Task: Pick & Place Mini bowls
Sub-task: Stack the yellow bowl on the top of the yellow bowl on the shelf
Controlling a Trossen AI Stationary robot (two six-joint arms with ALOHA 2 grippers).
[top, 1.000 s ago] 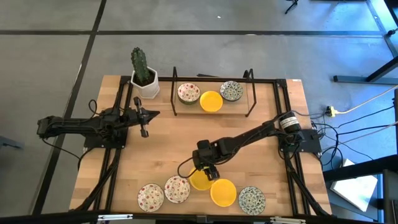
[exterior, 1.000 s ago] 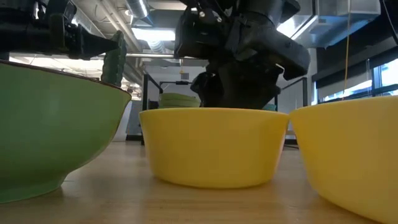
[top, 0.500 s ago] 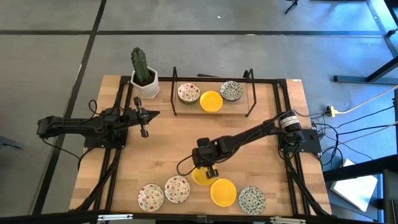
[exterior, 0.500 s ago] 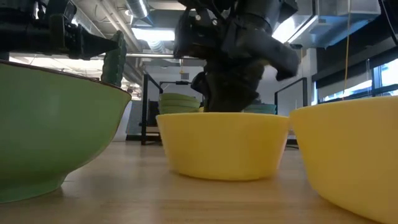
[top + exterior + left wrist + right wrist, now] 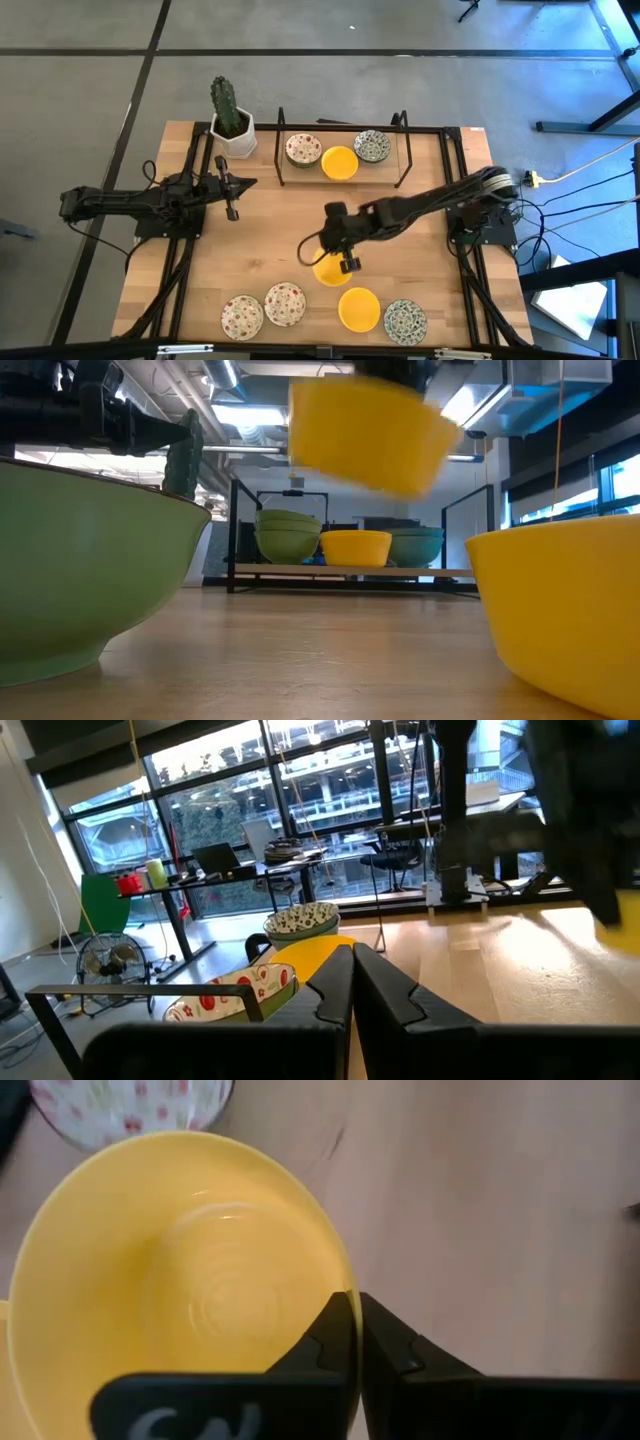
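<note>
Wooden tabletop (image 5: pixel 270 230), smooth-grained: right hand (image 5: pixel 352 1342) pinches the glossy round yellow bowl (image 5: pixel 180 1280) by its rim, lifted (tilted) near the front dishes; left hand (image 5: pixel 352 982) clenched, empty.

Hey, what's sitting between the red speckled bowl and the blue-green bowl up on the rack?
A yellow bowl sits between the red speckled bowl and the blue-green bowl, seen in the high view.

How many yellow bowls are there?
3. One yellow bowl sits on the rack between two patterned ones, one rests on the table's front edge, and one hangs lifted in the right pincer. None seems hidden.
</note>
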